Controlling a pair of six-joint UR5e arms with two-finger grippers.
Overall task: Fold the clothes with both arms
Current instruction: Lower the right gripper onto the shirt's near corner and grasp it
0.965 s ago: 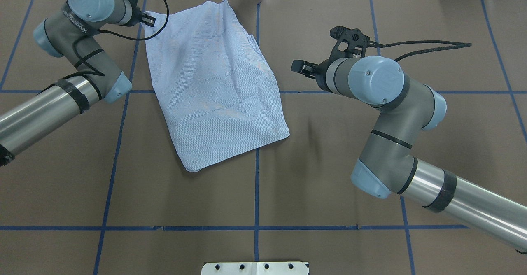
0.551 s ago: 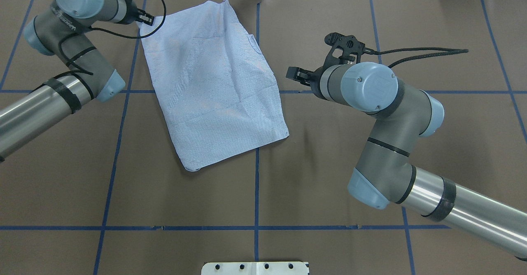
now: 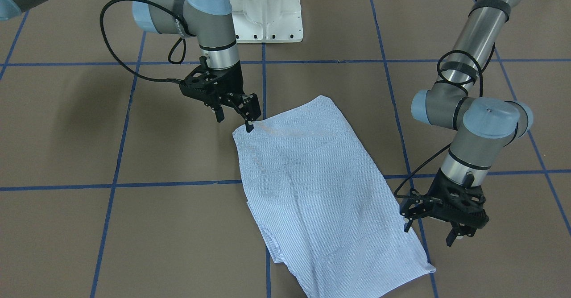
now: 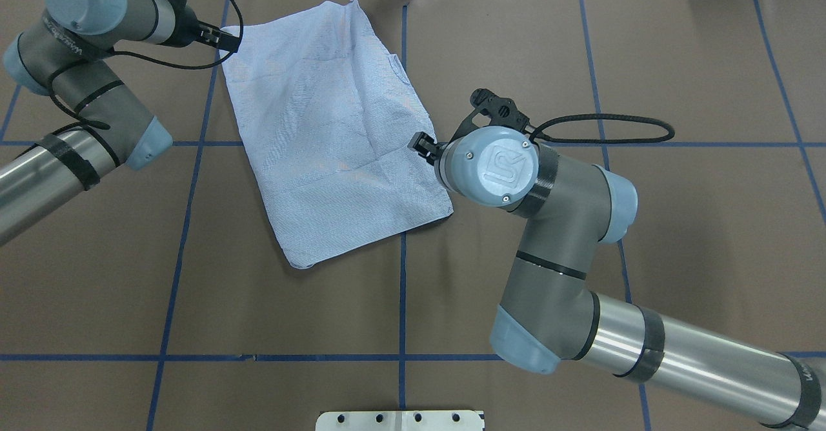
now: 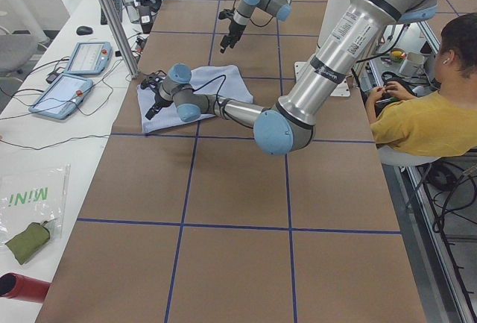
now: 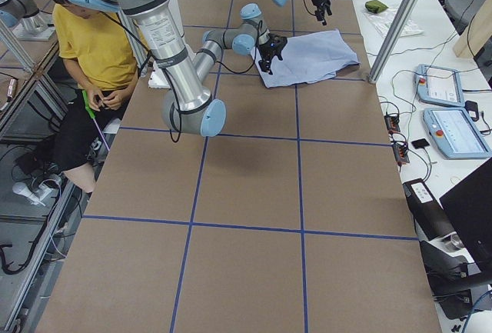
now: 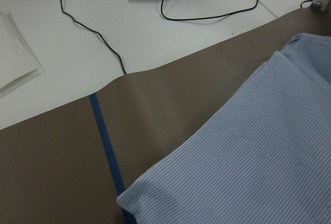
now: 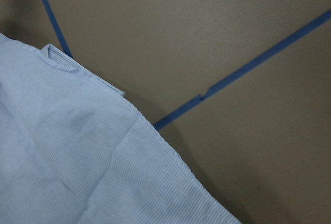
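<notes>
Shirt (image 3: 321, 186) lies slanted between my two arms.
Right gripper (image 3: 234, 122), spread, is at its right edge; left gripper (image 3: 428, 235), spread, is beside the far-left corner.

Overhead faces front view — opposed (shirt (image 4: 335, 134) shared).

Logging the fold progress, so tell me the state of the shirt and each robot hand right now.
shirt: folded, lying flat, not gripped.
left hand: open, at the shirt's side edge.
right hand: open, one fingertip at a shirt corner.
</notes>
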